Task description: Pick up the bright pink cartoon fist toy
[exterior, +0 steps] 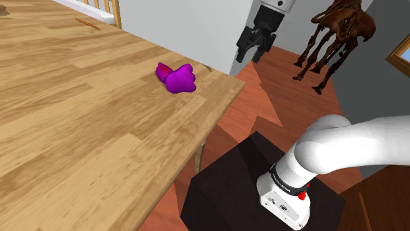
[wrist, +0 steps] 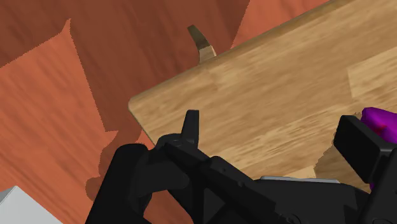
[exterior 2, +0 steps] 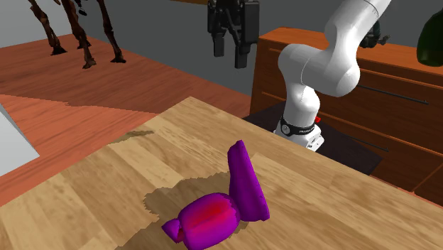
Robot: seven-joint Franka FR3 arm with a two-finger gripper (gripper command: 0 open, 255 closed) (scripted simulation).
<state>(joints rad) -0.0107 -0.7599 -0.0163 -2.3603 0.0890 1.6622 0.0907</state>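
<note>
Wooden table [exterior: 79,131] spreads wide, the black gripper [exterior: 251,55] hangs high, jaws apart, at the shoulder view's two o'clock from the magenta fist toy [exterior: 177,77] near the table's corner, so it should centre above the toy before descending.

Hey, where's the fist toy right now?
In the shoulder view the magenta-purple fist toy lies on the wooden table near the corner at that view's right; the open hand hangs apart, beyond that corner.

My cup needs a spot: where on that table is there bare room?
The wooden table is bare from the purple toy toward the shoulder view's lower left. Tightest is the corner beside the toy, where the open gripper hangs in the air beyond the edge.
</note>
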